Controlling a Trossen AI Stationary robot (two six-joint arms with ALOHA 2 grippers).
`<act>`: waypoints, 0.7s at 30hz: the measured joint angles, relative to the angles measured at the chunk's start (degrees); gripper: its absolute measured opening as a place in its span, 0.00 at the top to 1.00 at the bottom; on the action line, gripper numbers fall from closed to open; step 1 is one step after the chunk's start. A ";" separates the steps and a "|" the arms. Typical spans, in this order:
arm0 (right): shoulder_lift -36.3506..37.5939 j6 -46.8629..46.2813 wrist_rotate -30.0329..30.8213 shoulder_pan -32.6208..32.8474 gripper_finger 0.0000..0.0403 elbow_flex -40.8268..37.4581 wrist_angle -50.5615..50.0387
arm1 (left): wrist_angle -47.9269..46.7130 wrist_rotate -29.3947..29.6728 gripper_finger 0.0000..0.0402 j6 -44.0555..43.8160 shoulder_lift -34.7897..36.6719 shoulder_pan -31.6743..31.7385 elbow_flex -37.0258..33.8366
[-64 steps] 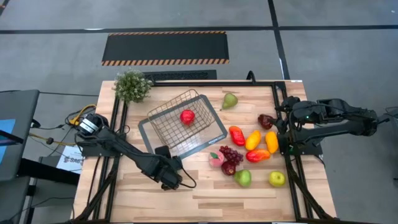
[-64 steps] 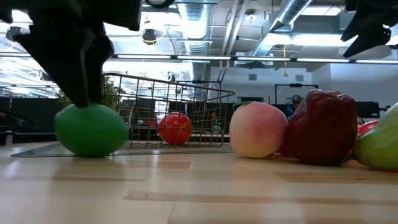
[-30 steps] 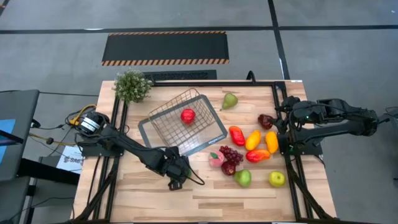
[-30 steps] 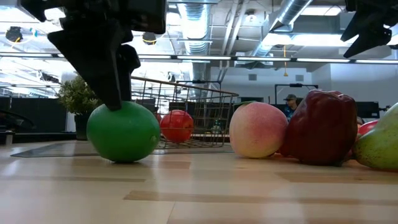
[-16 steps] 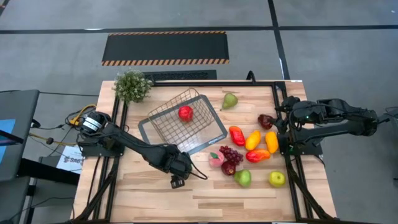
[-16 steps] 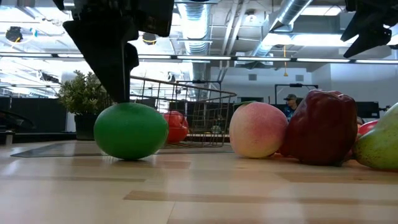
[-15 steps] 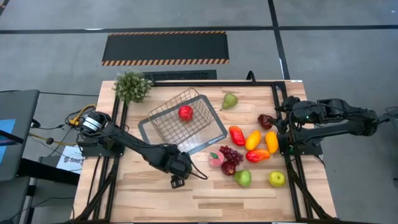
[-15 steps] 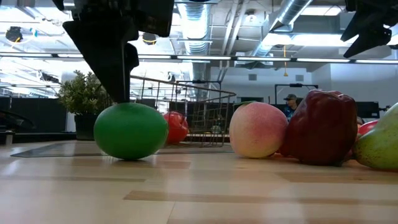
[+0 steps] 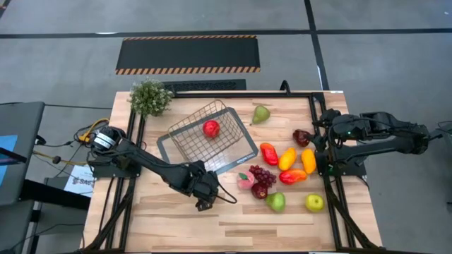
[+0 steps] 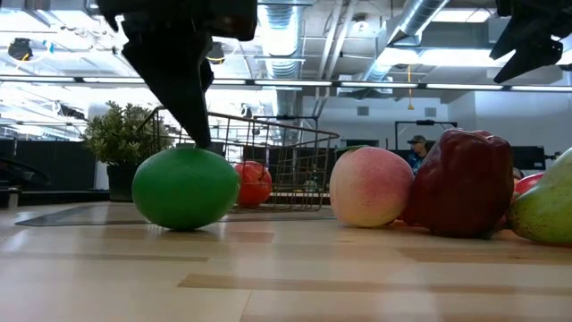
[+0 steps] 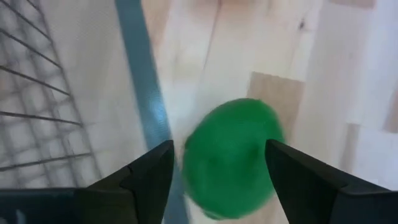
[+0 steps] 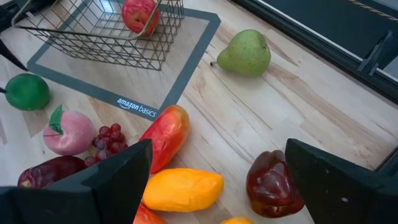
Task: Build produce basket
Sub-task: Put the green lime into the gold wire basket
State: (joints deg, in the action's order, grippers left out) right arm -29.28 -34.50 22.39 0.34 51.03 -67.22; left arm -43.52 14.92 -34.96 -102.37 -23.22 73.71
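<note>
A round green fruit [image 10: 185, 188] rests on the wood just off the near edge of the basket's grey tray [image 9: 169, 143]. My left gripper [image 11: 217, 180] hangs over it, open, one finger on each side; it also shows in the high view [image 9: 203, 200]. The wire basket [image 9: 208, 137] holds a red apple [image 9: 210, 128]. The other produce lies to the right: a peach [image 9: 245, 181], grapes [image 9: 263, 173], peppers [image 9: 287, 159] and a pear [image 9: 261, 113]. My right gripper [image 12: 217, 146] is open and empty, above the table's right side. My left gripper comes at the green fruit from above, its fingers [image 11: 149, 177] standing either side of it. In the low view one fingertip [image 10: 201, 139] meets the fruit's top [image 10: 192, 152]. I cannot tell whether it touches. The fruit sits on the table.
A potted plant [image 9: 150, 97] stands at the far left corner. A dark red pepper [image 9: 302, 137], a green pear [image 9: 276, 202] and a yellow-green apple [image 9: 314, 203] lie at the right. Bare wood runs along the near edge.
My left gripper has shifted a little toward the table's right edge over the green fruit, which stays on the wood. The red apple has rolled slightly toward the basket's far side.
</note>
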 joint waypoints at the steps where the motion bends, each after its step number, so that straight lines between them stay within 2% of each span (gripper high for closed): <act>1: 0.00 0.00 0.00 0.00 0.04 0.00 0.01 | 0.31 -1.67 0.41 -1.09 0.02 0.20 0.02; 7: -0.02 0.00 0.00 0.00 0.04 0.00 0.01 | 0.82 -2.66 0.42 -4.99 0.04 0.42 0.02; 10: -0.01 0.00 0.00 0.02 0.04 0.00 0.00 | 1.09 -5.34 0.40 -5.09 0.07 0.95 0.02; 21: -0.01 -0.02 -0.02 0.02 0.04 0.00 0.00 | 1.06 -5.11 0.27 2.48 0.15 1.72 1.83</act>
State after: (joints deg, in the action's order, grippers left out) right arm -29.29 -34.52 22.37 0.36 51.03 -67.22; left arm -42.46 9.81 -32.47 -102.21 -21.50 75.54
